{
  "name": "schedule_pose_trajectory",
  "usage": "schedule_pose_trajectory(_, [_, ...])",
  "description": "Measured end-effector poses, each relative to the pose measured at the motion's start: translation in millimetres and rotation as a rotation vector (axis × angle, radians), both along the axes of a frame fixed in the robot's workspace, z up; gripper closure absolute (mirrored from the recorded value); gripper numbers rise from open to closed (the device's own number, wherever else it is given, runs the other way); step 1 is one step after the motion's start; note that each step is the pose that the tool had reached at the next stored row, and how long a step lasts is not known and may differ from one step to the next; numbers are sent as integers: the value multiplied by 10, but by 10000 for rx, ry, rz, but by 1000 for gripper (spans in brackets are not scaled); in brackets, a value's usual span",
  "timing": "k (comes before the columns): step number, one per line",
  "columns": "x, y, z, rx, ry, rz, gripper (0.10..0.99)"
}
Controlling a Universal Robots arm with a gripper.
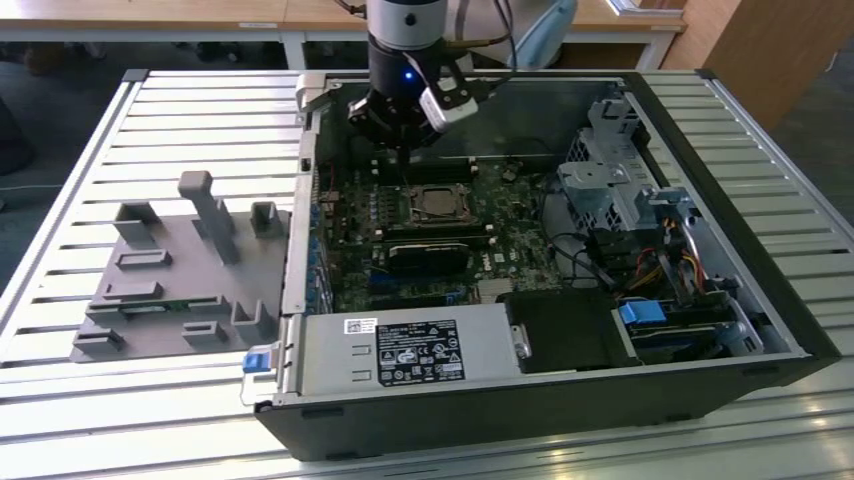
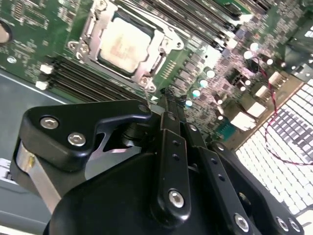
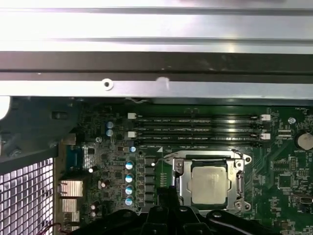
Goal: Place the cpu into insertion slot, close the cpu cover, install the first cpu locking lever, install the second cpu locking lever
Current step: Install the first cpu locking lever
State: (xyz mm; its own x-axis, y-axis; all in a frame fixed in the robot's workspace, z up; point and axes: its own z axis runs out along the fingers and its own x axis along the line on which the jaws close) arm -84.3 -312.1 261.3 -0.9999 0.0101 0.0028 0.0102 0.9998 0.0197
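The cpu [image 3: 210, 183] is seen seated in the insertion slot [image 3: 187, 172] near the middle of the circuit board [image 3: 286, 169], and the cpu cover [image 3: 180, 182] is laid flat around it. The gripper [image 2: 165, 98] is held low over the board, just beside one corner of the cover. Its fingers [image 2: 171, 147] are drawn together, and nothing is seen gripped between them. Memory slots [image 3: 195, 129] are set along both sides of the socket.

place: robotics workshop
bench: slatted aluminium table [image 1: 80, 180] under the pincer [image 1: 400, 158]
below pincer: open computer case [image 1: 534, 405]
beyond pincer: wooden desks [image 1: 160, 15]
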Motion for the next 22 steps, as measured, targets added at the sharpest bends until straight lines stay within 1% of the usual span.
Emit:
schedule_pose_trajectory(5, [-83, 5, -10, 2, -2, 1, 969])
schedule_pose_trajectory(8, [-126, 19, -17, 0, 0, 1, 969])
schedule_pose_trajectory(22, [-186, 145, -74, 1, -1, 2, 969])
